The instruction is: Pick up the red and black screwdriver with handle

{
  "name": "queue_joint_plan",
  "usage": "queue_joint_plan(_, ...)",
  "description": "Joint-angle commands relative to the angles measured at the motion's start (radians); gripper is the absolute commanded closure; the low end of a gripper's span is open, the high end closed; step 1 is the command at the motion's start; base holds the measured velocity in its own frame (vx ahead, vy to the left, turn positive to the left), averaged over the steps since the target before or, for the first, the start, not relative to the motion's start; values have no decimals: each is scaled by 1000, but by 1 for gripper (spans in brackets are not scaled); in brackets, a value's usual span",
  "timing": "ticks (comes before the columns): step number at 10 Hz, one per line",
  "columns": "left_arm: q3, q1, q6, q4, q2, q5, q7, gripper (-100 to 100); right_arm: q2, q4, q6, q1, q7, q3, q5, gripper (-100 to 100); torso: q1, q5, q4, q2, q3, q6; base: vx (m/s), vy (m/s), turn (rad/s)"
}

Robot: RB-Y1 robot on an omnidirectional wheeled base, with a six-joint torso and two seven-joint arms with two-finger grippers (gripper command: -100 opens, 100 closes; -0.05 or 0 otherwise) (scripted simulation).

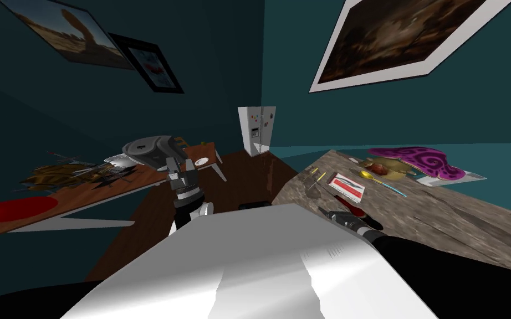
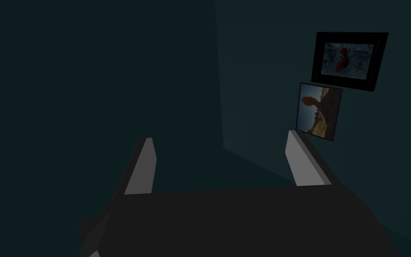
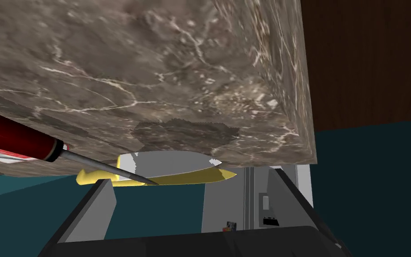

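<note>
The screwdriver has a dark red handle, a black collar and a thin metal shaft. It lies on the marble table. My right gripper is open with nothing between its fingers. The handle lies off to one side of the gripper, and the shaft's tip ends just beyond one fingertip. In the head view the screwdriver lies beside my right gripper near the table's front edge. My left gripper is raised over the floor, and the left wrist view shows this gripper open.
A yellow-handled knife lies just past the shaft's tip. A red and white box, yellow tools and a purple object lie farther back. A cluttered brown table stands left, and a white fridge ahead.
</note>
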Motion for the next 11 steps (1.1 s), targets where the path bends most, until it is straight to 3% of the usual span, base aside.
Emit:
queue_joint_plan(1,0,0,0,0,0,0,0,0,-50,40,24,50,41,-21,13,-100,0,0,0,0,0,0,135,-70,186)
queue_joint_plan(2,0,0,0,0,0,0,0,0,-54,40,24,56,41,-21,13,-100,-1,0,0,-2,-1,0,92,-44,38)
queue_joint_plan(6,0,0,0,0,0,0,0,0,-151,110,87,160,131,-35,51,-100,0,0,0,-1,0,0,97,-46,137)
queue_joint_plan(10,0,0,0,0,0,0,0,0,-226,161,135,236,195,-36,77,-100,-1,-1,0,1,0,0,91,-77,114)
queue_joint_plan(11,0,0,0,0,0,0,0,0,-208,149,125,227,184,-38,74,-100,-1,0,0,0,0,1,49,-38,28)
